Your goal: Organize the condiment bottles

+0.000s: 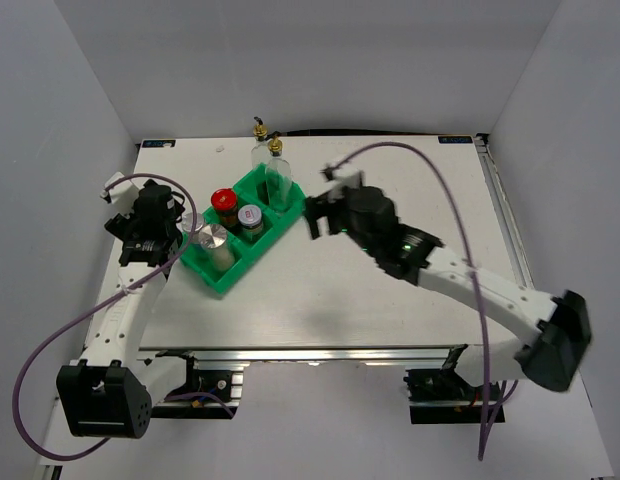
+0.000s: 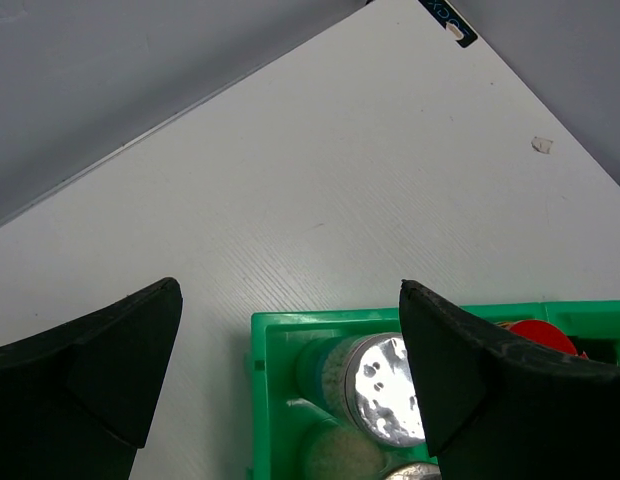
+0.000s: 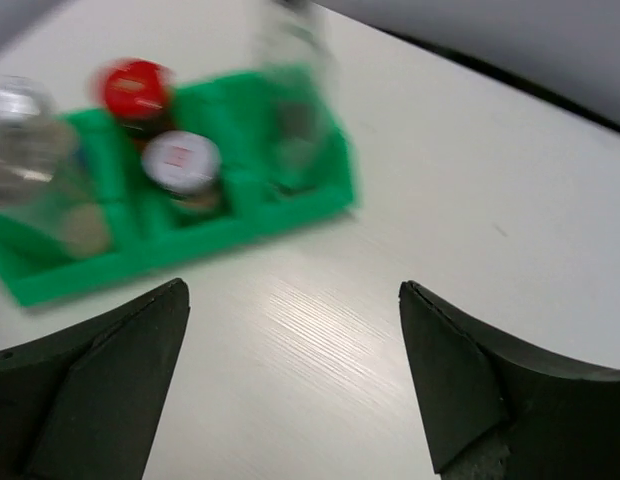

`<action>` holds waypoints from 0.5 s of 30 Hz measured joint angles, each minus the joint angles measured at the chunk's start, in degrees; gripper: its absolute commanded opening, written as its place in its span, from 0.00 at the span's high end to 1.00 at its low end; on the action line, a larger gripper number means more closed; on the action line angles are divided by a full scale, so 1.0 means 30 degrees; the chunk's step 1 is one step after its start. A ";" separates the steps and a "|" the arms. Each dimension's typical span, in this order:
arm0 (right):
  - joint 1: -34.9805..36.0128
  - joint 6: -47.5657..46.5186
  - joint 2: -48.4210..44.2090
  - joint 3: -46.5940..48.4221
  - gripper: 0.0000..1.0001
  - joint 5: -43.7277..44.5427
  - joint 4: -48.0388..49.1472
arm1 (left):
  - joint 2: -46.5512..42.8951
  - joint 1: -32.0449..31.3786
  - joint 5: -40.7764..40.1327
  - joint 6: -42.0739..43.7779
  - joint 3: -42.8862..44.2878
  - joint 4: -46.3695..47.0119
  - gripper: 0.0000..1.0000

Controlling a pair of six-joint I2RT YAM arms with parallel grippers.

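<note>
Left gripper (image 2: 290, 320) and right gripper (image 3: 290, 320) both gape, empty. In the green tray (image 2: 265, 400), 1 shaker (image 2: 385, 390) is partly hidden; the glass bottles (image 3: 293, 100) blur.

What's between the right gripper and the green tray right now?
Nothing: only bare table separates the right gripper from the green tray, as the right wrist view shows.

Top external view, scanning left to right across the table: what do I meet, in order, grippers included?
Left gripper, open → silver-capped shaker → white-lidded small jar → nearer clear glass bottle with gold pourer → right gripper, open. The red-lidded jar overlaps the shaker, so it is left out.
</note>
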 measured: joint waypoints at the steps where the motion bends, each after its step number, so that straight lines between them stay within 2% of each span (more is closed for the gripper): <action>1: -0.0954 0.0503 -0.1282 -0.1406 0.11 0.0386 -0.0117 | -0.0029 0.0000 0.0000 0.0022 0.0000 0.0015 0.02; 5: -0.4517 0.3351 -0.5916 -0.7461 0.11 0.2980 -0.0984 | -0.0058 0.0000 0.0299 0.0255 -0.0022 0.0168 0.02; 8: -0.4721 0.5814 -0.9296 -1.1198 0.11 0.5231 -0.3147 | -0.0073 0.0000 0.0729 0.0372 -0.0175 0.0423 0.02; 11: -0.4626 0.7927 -1.2167 -1.2735 0.11 0.6892 -0.4925 | -0.0168 0.0000 0.1107 0.0444 -0.0408 0.0590 0.02; 15: -0.4619 0.9085 -1.5278 -1.2954 0.11 0.8116 -0.5085 | -0.0488 0.0000 0.1377 0.0452 -0.0634 0.0721 0.02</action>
